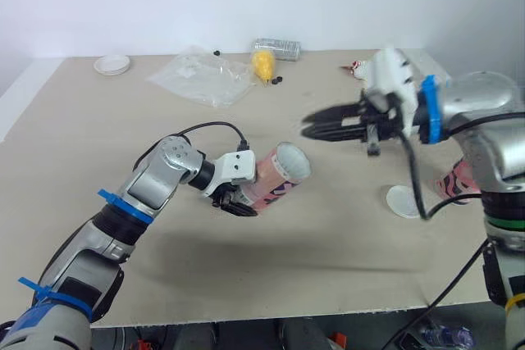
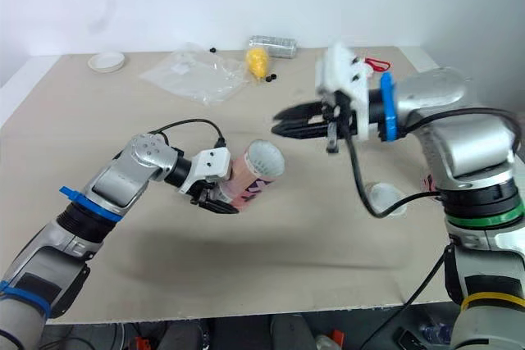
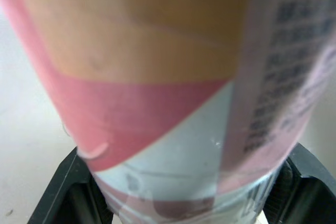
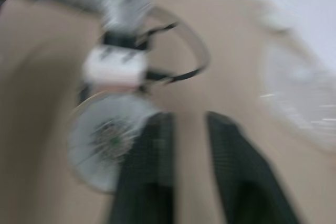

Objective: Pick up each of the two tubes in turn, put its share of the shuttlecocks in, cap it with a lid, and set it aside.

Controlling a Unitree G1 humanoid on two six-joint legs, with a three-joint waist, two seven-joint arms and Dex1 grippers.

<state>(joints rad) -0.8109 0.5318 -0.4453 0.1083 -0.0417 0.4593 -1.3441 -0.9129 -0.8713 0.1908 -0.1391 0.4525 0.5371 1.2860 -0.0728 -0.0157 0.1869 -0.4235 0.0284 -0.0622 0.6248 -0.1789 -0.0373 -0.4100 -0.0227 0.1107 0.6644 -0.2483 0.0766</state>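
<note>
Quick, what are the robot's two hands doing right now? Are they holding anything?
Left gripper: shut on the pink tube, which it holds tilted.
Right gripper: nearly shut, holding nothing, in the air near the tube's mouth.

Both arms reach inward, grippers facing.
Left gripper (image 1: 242, 205) clamps a tube (image 1: 281, 171); right gripper (image 1: 312, 129) points leftward, fingers slightly apart, empty.

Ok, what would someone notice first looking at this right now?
The pink tube, clamped in the left gripper, tilts above the middle of the table, white feathers showing in its open mouth. The right gripper hangs facing that mouth, fingers slightly apart and empty. A white lid lies on the table by the right arm.
</note>
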